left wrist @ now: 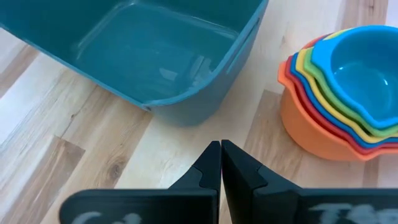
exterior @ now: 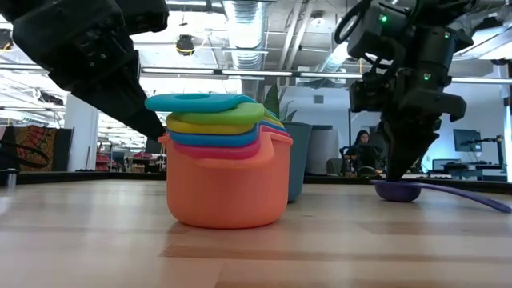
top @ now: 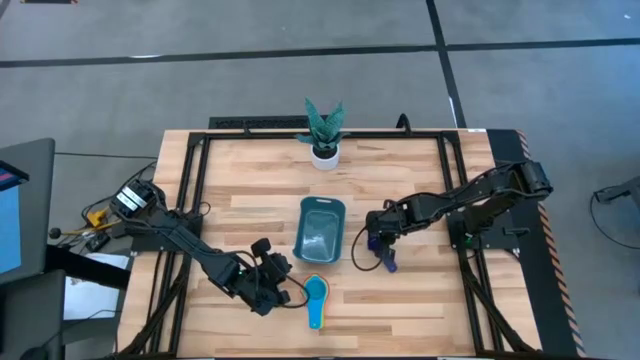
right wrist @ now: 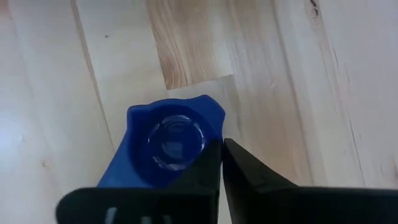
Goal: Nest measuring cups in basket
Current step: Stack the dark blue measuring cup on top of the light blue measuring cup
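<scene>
The dark blue cup (right wrist: 165, 146) is pinched at its rim by the right gripper (right wrist: 221, 163) beside the empty basket (top: 321, 232); a thin-edge grip could slip (cup tipping). The left gripper (left wrist: 221, 163), fingers clenched, waits near the nested stack (left wrist: 339, 93) on the worktop (top: 420, 300)

Six measuring cups are stacked in one nested pile (left wrist: 336, 93), and one dark blue measuring cup (right wrist: 168, 146) is set apart, making seven; one basket (top: 320, 230), one potted plant (top: 324, 130) and two arms are counted
</scene>
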Controlling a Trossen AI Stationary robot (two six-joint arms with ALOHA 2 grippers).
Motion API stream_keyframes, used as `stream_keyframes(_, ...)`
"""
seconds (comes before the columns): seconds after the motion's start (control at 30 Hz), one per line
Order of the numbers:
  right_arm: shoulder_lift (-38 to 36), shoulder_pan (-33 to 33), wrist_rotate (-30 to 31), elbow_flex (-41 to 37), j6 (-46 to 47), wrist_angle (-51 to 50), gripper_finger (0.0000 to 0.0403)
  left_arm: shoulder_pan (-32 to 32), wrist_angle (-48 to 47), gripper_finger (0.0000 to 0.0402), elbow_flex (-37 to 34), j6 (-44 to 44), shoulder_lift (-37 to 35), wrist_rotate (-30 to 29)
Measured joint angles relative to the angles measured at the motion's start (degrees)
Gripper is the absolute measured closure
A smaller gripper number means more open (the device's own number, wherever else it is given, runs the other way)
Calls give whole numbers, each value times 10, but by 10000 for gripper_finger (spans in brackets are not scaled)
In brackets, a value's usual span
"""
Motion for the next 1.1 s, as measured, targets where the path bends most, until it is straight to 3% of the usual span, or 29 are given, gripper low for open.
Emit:
stream_keyframes(0.37, 0, 1, -11, 0, 5, 11, 301, 1, 1, 401, 0, -10, 0, 15)
stream_keyframes(0.53, 0, 4, -11, 0, 5, 15, 291, 1, 2, 402, 0, -10, 0, 15)
stream_keyframes(0.77, 0, 1, -24, -38, 25, 83, 321, 1, 13, 401, 0, -11, 0, 16)
stream_keyframes(0.97, 0, 7, -24, -43, 60, 89, 375, 1, 15, 401, 0, -15, 0, 31)
stream_keyframes(1.1, 0, 20, -24, -43, 127, 102, 389, 1, 15, 401, 0, -16, 0, 31)
